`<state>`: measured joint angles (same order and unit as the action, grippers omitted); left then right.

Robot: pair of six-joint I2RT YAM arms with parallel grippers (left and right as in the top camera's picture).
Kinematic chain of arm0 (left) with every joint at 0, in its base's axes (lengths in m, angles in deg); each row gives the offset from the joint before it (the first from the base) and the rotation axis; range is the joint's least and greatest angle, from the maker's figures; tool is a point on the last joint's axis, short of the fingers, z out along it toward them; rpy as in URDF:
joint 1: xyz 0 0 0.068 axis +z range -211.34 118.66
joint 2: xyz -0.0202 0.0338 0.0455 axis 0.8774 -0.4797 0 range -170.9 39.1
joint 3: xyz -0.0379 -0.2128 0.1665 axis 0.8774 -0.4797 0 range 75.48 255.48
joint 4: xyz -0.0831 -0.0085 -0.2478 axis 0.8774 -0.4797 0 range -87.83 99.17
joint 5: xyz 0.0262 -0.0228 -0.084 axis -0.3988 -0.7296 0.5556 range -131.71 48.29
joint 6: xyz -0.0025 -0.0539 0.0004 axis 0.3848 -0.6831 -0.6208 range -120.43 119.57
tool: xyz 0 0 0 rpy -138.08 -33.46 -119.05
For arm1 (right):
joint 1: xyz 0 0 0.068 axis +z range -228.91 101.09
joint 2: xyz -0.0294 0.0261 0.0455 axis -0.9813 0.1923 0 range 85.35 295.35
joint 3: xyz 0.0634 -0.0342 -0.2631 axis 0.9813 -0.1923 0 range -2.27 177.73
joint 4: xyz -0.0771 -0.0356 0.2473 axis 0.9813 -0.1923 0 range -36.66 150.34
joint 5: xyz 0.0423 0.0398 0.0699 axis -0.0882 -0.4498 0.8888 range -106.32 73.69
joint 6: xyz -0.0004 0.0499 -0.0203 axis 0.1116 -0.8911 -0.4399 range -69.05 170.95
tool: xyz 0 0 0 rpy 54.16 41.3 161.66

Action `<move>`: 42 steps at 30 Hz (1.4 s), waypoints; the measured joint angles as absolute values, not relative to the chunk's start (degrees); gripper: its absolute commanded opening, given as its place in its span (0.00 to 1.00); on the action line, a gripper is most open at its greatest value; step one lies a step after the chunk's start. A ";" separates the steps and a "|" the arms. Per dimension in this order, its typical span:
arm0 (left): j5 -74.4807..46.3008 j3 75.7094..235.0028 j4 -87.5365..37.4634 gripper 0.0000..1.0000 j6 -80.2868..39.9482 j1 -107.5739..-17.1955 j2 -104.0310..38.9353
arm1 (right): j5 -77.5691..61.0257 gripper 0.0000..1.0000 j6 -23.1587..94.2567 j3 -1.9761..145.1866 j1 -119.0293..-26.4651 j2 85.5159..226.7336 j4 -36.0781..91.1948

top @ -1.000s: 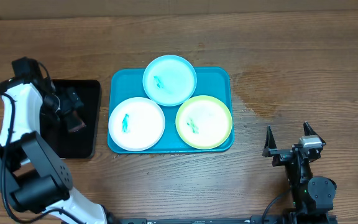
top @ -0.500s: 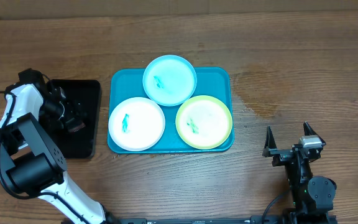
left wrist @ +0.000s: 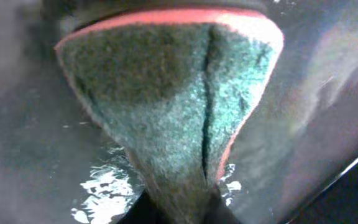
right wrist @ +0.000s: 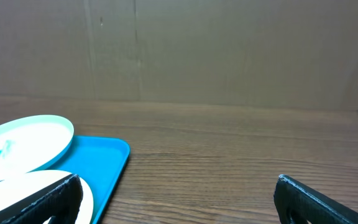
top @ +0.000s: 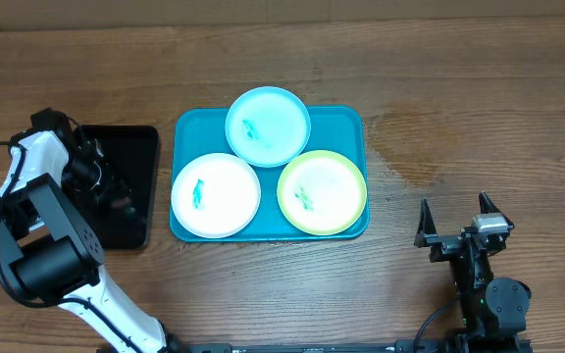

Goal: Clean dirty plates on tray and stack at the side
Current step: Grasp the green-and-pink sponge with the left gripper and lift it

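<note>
Three dirty plates lie on the turquoise tray [top: 351, 118]: a pale blue one [top: 268, 126] at the back, a white one [top: 216, 194] front left and a yellow-green one [top: 322, 192] front right, each with a teal smear. Left of them, my left gripper [top: 116, 196] is down in a black tray [top: 137, 147]. In the left wrist view my left gripper [left wrist: 179, 211] is shut on a green scouring sponge [left wrist: 166, 93] with an orange-red edge, pinched into a fold. My right gripper [top: 456, 221] rests open at the front right, holding nothing.
The right wrist view shows the tray's corner [right wrist: 104, 155] and two plate rims at the left, bare wood between the open fingers [right wrist: 316, 202], and a cardboard wall behind. A dark stain [top: 410, 147] marks the table right of the tray.
My left gripper has dropped lower into the black tray and closed from wide open onto the sponge. The right arm and the plates have not moved.
</note>
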<state>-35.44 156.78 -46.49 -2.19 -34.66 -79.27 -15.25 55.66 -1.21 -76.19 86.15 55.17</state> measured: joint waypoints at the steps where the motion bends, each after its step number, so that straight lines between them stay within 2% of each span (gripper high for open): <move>1: -35.47 156.80 -46.42 0.04 -1.95 -34.66 -79.31 | -15.25 1.00 55.68 -1.21 -76.19 86.15 55.20; 4: -35.47 156.80 -46.03 0.05 -1.89 -34.66 -79.31 | -15.25 1.00 55.68 -1.21 -76.21 86.15 55.17; 5: -35.47 156.80 -45.72 0.27 -1.89 -34.66 -79.31 | -15.28 1.00 55.70 -1.21 -76.19 86.15 55.15; 7: -35.25 156.80 -43.80 1.00 -1.73 -34.68 -79.31 | -15.25 1.00 55.68 -1.21 -76.21 86.15 55.15; 21: -38.37 157.54 -31.65 1.00 -1.91 -35.03 -79.66 | -15.25 1.00 55.68 -1.21 -76.19 86.15 55.20; 23: -38.64 157.54 -30.88 0.88 -1.95 -35.03 -79.73 | -15.25 1.00 55.66 -1.21 -76.19 86.15 55.15; 25: -39.01 157.54 -29.94 0.61 -2.02 -35.03 -79.92 | -15.25 1.00 55.68 -1.21 -76.19 86.15 55.17; 29: -39.23 157.54 -29.42 0.20 -1.91 -35.03 -80.10 | -15.25 1.00 55.70 -1.21 -76.19 86.15 55.15; 31: -39.18 157.52 -29.35 0.04 -1.73 -35.03 -80.10 | -15.25 1.00 55.70 -1.21 -76.19 86.15 55.17; 32: -39.16 157.50 -29.38 0.04 -1.80 -35.03 -80.12 | -15.25 1.00 55.70 -1.21 -76.19 86.15 55.17; 35: -39.18 157.50 -29.38 0.04 -1.73 -35.03 -80.14 | -15.28 1.00 55.68 -1.21 -76.19 86.15 55.17; 36: -39.16 157.50 -29.38 0.20 -1.73 -35.03 -80.14 | -15.25 1.00 55.68 -1.21 -76.19 86.15 55.17; 37: -39.16 157.50 -29.40 0.55 -1.62 -35.03 -80.14 | -15.28 1.00 55.70 -1.21 -76.19 86.15 55.17; 38: -39.14 157.50 -29.46 1.00 -1.71 -35.03 -80.14 | -15.25 1.00 55.68 -1.21 -76.21 86.15 55.15; 42: -39.14 157.56 -30.99 1.00 -1.89 -35.03 -80.16 | -15.25 1.00 55.68 -1.21 -76.19 86.15 55.15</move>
<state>-39.14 157.56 -30.99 -1.89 -35.03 -80.16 -15.25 55.68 -1.21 -76.19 86.15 55.15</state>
